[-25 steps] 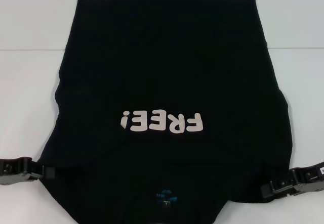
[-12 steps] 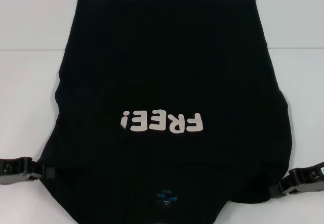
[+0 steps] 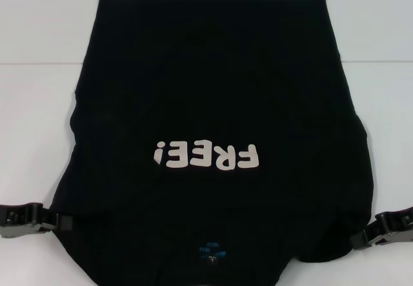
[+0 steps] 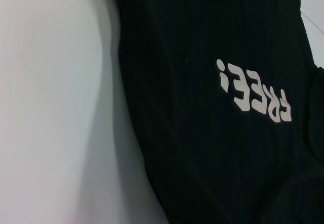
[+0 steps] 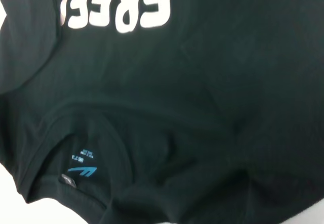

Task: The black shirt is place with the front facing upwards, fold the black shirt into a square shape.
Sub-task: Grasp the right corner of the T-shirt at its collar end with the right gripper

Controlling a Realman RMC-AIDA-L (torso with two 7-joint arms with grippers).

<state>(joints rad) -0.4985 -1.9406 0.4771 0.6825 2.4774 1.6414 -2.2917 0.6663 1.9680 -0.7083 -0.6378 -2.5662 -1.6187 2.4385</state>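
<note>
Black shirt (image 3: 213, 99): spread flat on the white table (image 3: 39, 131), front up, sleeves tucked in so the sides run fairly straight; the collar end lies nearest the robot.
Lettering (image 3: 206, 157): white "FREE!" is seen upside down in the head view, across the chest.
Neck label (image 5: 83, 166): small and blue, inside the collar.
Left gripper (image 3: 48, 221): placed low at the shirt's left edge near the collar end; whether it is released or clenched cannot be told.
Right gripper (image 3: 362, 239): placed at the shirt's right edge near the collar end; its state cannot be told either.
</note>
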